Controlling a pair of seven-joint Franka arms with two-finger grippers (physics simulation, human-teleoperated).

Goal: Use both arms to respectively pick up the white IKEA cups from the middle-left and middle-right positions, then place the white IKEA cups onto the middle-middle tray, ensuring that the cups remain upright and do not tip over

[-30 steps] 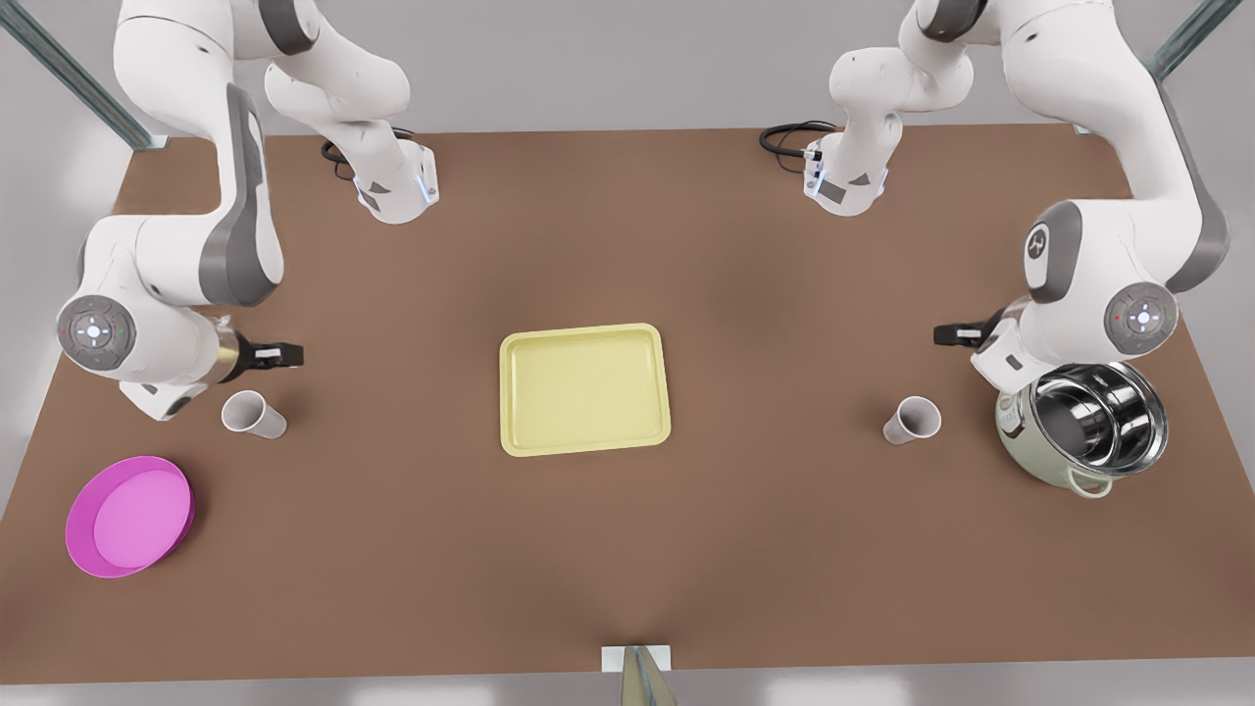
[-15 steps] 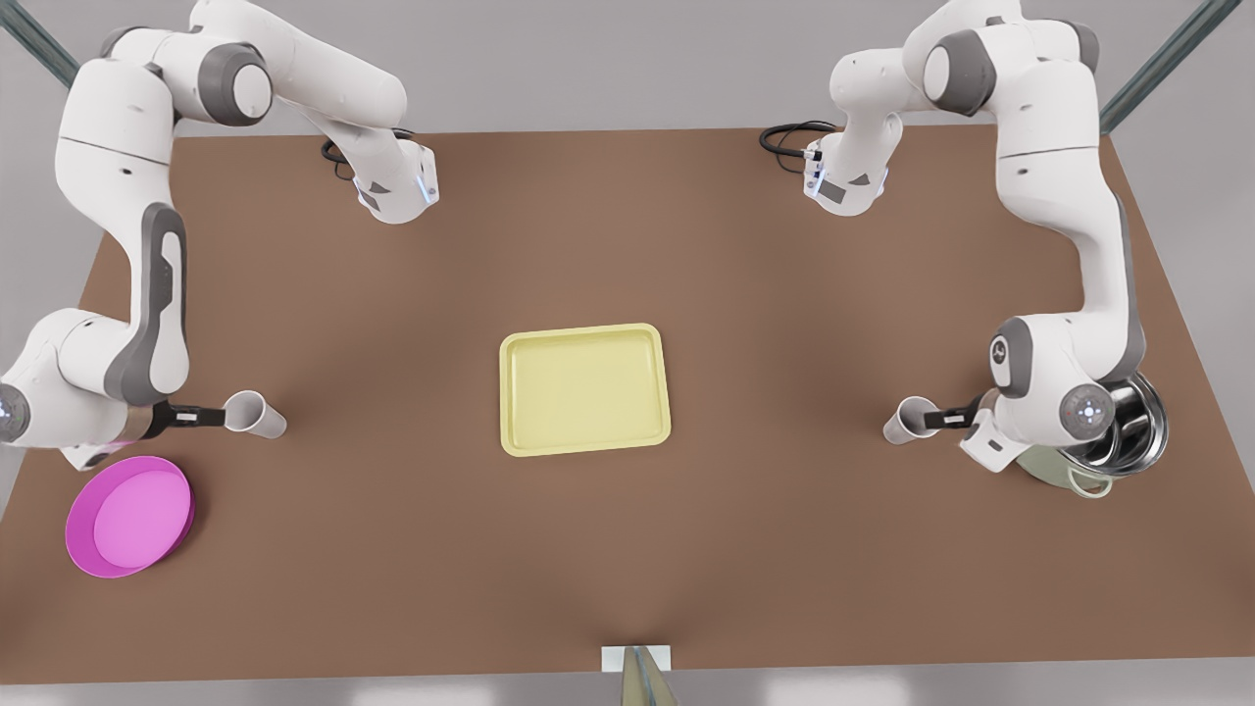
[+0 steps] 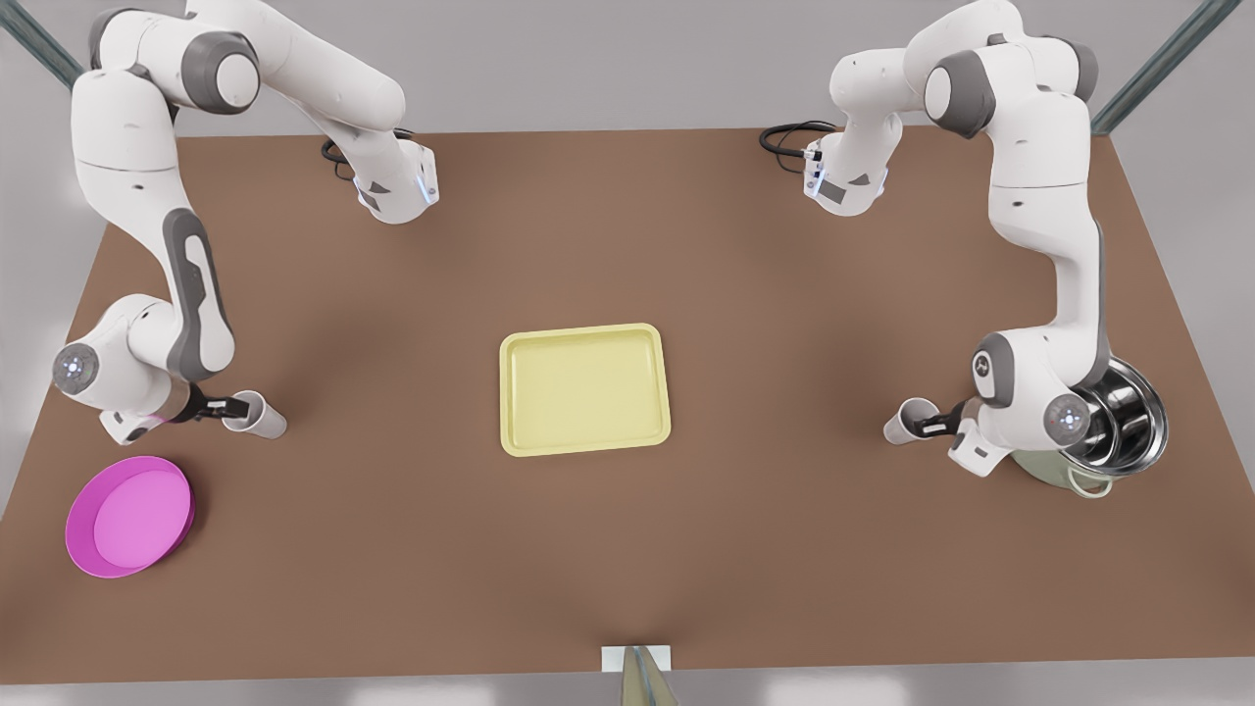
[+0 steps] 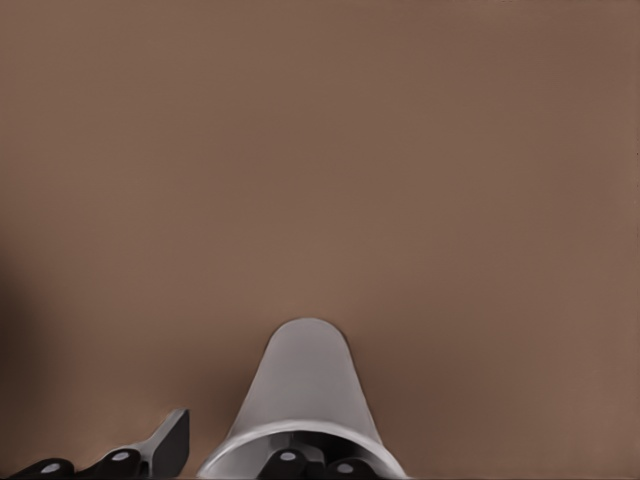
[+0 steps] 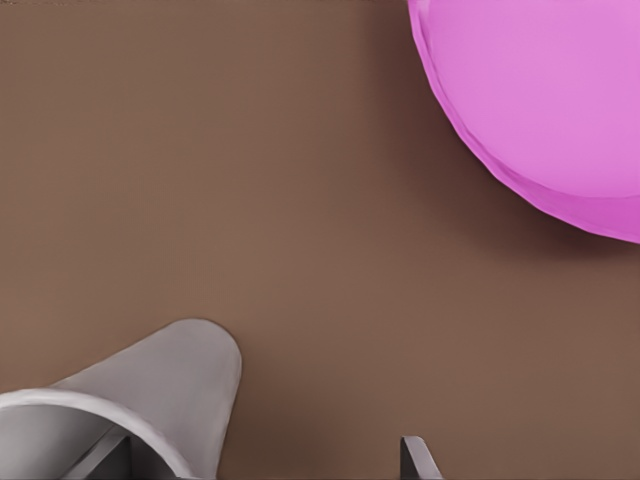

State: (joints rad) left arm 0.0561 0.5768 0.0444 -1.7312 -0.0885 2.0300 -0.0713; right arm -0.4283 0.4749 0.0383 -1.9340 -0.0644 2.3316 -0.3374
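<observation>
Two white IKEA cups stand upright on the brown table. One cup is at the front view's left, the other cup at the front view's right. My right gripper is at the left cup's rim, open, one finger inside the cup and one finger outside it. At the right cup, my left gripper is open, straddling the rim the same way, with a black finger outside the wall. The pale-yellow tray lies bare in the middle between them.
A round magenta plate sits near the front of the table on the front view's left, close to the right arm. A steel-lined pale-green pot stands right behind the left arm's wrist. Both arm bases are at the far edge.
Both arms swung toward the table's front and came down from above the table to cup height. Each gripper reached its cup's rim and now has one finger inside it. The cups have not moved.
</observation>
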